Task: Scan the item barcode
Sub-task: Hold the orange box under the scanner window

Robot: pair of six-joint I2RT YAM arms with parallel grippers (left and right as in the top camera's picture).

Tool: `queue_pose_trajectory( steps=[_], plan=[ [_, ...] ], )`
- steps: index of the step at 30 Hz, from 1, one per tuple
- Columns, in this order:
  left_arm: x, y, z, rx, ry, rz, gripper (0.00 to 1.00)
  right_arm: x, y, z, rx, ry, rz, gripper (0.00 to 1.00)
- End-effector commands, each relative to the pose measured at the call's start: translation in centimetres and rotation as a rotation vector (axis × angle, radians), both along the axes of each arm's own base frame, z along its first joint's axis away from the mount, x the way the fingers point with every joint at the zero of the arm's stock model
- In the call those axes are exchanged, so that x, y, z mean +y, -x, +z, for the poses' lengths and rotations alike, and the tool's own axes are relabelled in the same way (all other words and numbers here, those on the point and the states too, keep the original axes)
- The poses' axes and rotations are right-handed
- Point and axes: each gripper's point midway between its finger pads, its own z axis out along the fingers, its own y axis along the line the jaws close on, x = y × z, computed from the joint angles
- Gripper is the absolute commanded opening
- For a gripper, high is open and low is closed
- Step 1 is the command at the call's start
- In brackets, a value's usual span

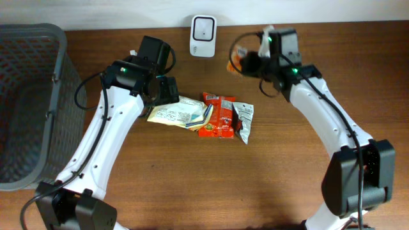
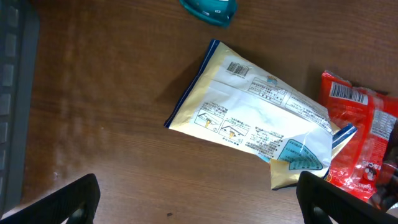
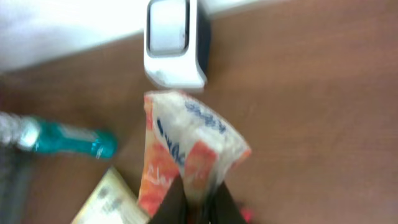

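Note:
My right gripper is shut on an orange and white snack packet, held up just right of the white barcode scanner. In the right wrist view the orange packet is pinched between my fingers, hanging in front of the scanner. My left gripper stands open over a yellow and white packet. In the left wrist view this yellow packet lies flat with a barcode facing up, ahead of my wide-open gripper.
A red packet and a silver packet lie beside the yellow one at the table's middle. A grey mesh basket stands at the far left. A teal object lies near the scanner.

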Motion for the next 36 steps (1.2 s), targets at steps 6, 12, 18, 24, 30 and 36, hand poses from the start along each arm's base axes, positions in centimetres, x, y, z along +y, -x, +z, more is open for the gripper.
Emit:
queue_pose_trajectory(
  steps=[6,12,18,24,30,36],
  plan=[
    [0.2,0.0,0.0,-0.001,-0.004,0.013,0.99,1.6,-8.0,0.5,-0.023,0.322,-0.004,0.04],
    [0.2,0.0,0.0,-0.002,-0.004,0.013,0.99,5.5,-12.0,1.2,-0.196,0.365,0.105,0.04],
    [0.2,0.0,0.0,-0.002,-0.004,0.013,0.99,10.1,-13.8,1.0,-0.467,0.787,0.378,0.04],
    [0.2,0.0,0.0,-0.001,-0.004,0.013,0.99,10.6,-15.2,-2.6,-0.504,1.01,0.465,0.04],
    [0.2,0.0,0.0,-0.001,-0.004,0.013,0.99,10.5,-15.6,-3.1,-0.503,0.996,0.426,0.04],
    [0.2,0.0,0.0,-0.001,-0.004,0.013,0.99,2.3,-16.6,3.3,-0.446,0.794,-0.116,0.04]
  ],
)
